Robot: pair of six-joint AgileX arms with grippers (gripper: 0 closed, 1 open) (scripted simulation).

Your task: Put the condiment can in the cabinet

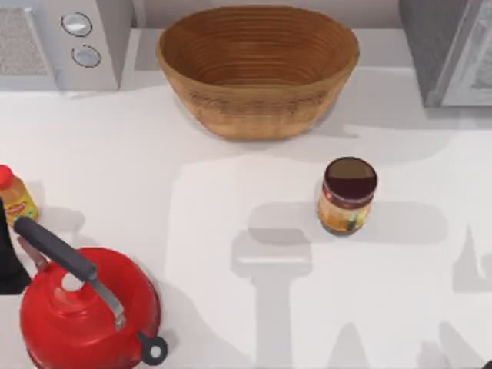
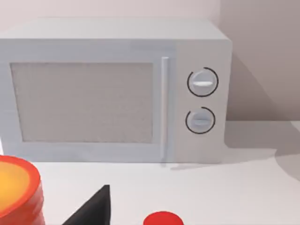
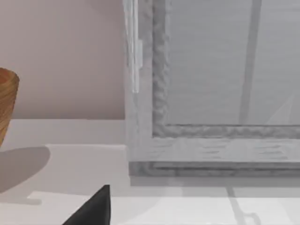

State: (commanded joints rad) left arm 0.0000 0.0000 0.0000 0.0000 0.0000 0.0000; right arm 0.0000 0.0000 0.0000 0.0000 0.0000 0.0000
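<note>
White tabletop (image 1: 231,231) against a pale wall; nothing on it disturbed.

Your hands: the left wrist view shows one dark fingertip (image 2: 93,208) at its near edge, the right wrist view another (image 3: 93,206). How far either hand is open cannot be told, and neither has hold of anything visible.

Near your left hand: a red kettle (image 1: 84,311) with a dark handle, and just beyond it a small yellow bottle (image 1: 15,196). Farther off in front of that hand stands a light grey appliance (image 2: 117,93) with two round knobs.

The condiment can (image 1: 347,195) stands upright on open tabletop, right of centre, well apart from both hands and untouched. Beyond it sits a wicker basket (image 1: 257,69).

Farthest, ahead of your right hand: the cabinet (image 1: 450,50), its pale door panel (image 3: 220,65) facing that hand.

Judgement: nothing is done. The grasp, the carry and the placing all remain.
</note>
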